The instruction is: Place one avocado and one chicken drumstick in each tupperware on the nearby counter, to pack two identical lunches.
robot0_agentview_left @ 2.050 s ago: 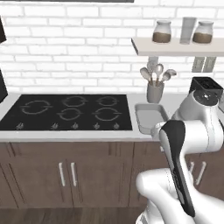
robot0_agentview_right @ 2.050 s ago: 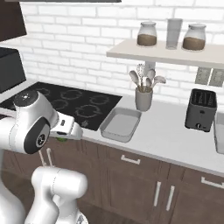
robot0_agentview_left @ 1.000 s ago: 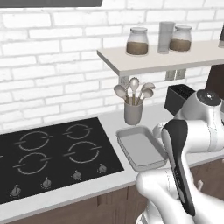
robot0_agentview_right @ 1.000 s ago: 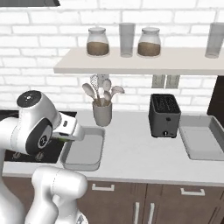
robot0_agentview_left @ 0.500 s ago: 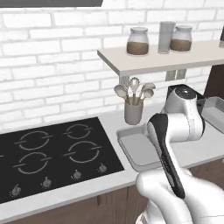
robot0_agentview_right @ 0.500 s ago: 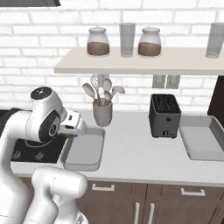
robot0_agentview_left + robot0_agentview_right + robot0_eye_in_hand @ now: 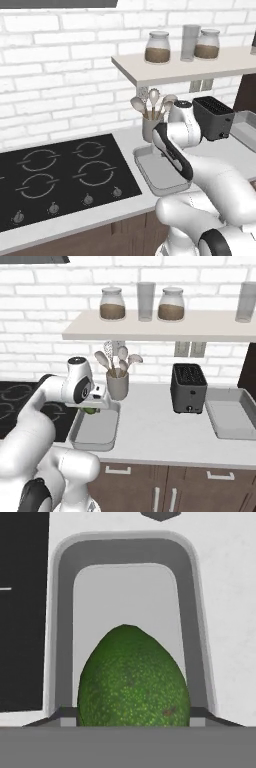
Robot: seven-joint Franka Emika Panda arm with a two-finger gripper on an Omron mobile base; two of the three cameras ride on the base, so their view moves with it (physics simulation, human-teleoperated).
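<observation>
Gripper [image 7: 91, 409] sits low over the near-left tupperware [image 7: 95, 430], at its back end next to the utensil crock [image 7: 118, 385]. Avocado [image 7: 134, 677] is held between the jaws, dark green and speckled; in the right base view a green sliver of it [image 7: 90, 410] shows just under the hand. Hand view looks straight down past the avocado into the tray [image 7: 186, 572], whose grey floor is bare where it shows. Counter [image 7: 150, 431] is off-white; black hob [image 7: 60, 172] lies just beside the tray on its left. Second tupperware [image 7: 231, 415] lies at the far right of the counter, beyond the black toaster [image 7: 188, 388]. From the left base view, the arm hides part of the tray [image 7: 150, 172]. Whether the avocado touches the tray floor cannot be told. Shelf [image 7: 160, 326] above carries jars.
</observation>
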